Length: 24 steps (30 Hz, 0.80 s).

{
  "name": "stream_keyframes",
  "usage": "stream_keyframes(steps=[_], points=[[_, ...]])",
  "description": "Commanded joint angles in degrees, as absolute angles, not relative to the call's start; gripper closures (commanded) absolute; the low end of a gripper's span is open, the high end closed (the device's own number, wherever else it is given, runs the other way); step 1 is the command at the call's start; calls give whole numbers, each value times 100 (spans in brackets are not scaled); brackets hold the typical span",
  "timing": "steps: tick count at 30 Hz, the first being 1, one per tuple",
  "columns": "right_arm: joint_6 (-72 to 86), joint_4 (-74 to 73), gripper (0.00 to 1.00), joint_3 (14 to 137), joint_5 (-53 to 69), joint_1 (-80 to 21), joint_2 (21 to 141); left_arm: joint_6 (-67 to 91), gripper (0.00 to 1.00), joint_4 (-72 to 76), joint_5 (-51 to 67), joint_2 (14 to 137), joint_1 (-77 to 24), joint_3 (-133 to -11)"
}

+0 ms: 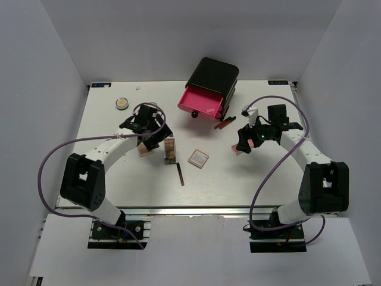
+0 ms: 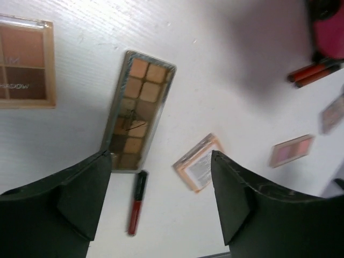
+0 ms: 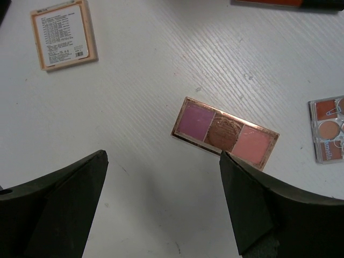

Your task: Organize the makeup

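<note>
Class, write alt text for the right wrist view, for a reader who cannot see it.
The open right gripper hangs over a white table, a flat three-pan palette in purple, brown and pink lying just ahead. A square palette lies label-up at top left; a round-pan palette is cropped at right.

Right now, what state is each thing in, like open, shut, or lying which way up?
Left gripper: open, empty.
Right gripper: open, empty.
Pink drawer: pulled out of the black box.
Three-colour palette: flat, colours up.
Square palette: flat, label side up.
Long palette: flat, colours up.
Red tube: lying on its side.
</note>
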<state>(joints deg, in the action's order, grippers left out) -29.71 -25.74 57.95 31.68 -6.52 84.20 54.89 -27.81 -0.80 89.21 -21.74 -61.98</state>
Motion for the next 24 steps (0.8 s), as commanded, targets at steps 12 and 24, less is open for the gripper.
stream_keyframes(steps=[12, 24], points=[[-2883, -2575, 11, 5678, 3287, -677, 8200, 3209, 9, -3964, -1019, 10731, -2716, -7769], [-2874, -2575, 11, 5695, 3252, -677, 8253, 2997, 28, -3806, -1273, 11311, -3023, -7647]])
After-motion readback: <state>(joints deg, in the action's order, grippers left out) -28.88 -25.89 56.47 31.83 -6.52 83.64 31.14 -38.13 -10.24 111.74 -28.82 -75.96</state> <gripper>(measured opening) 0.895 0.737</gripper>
